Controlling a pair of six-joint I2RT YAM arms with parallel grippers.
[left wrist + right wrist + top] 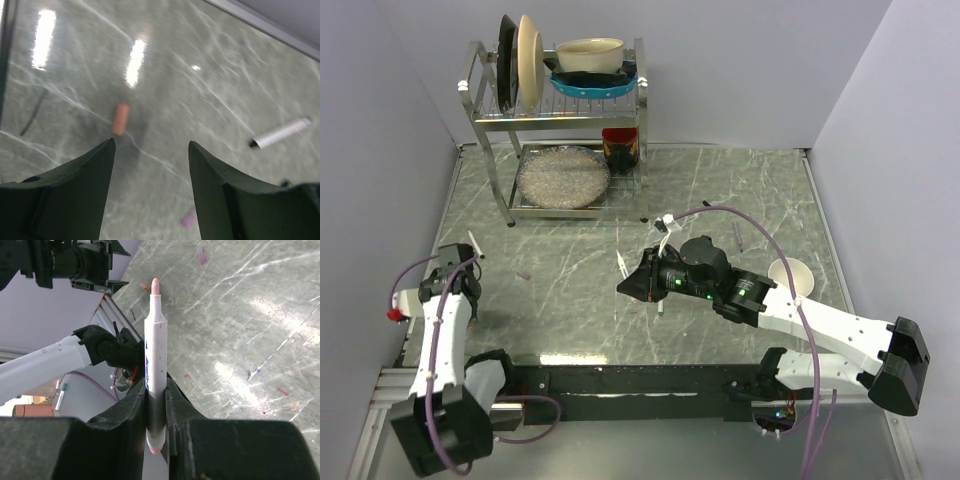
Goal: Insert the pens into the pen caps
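Note:
My right gripper (156, 387) (628, 286) is shut on a white pen (155, 340) with a pink tip. The pen stands up between the jaws, with its red end below them. It points upward. My left gripper (150, 150) (455, 262) hangs open over the table with nothing between its fingers. A red-orange pen cap (120, 119) (144, 287) lies on the table just ahead of the left finger. A second white pen (280, 132) (475, 243) with a black tip lies flat to that gripper's right.
A metal dish rack (560, 130) with plates and bowls stands at the back. A white cup (790, 275) sits by the right arm. Small purple scraps (189, 219) (201, 255) lie on the marble table (570, 300). A thin dark stick (738, 237) lies behind the right arm.

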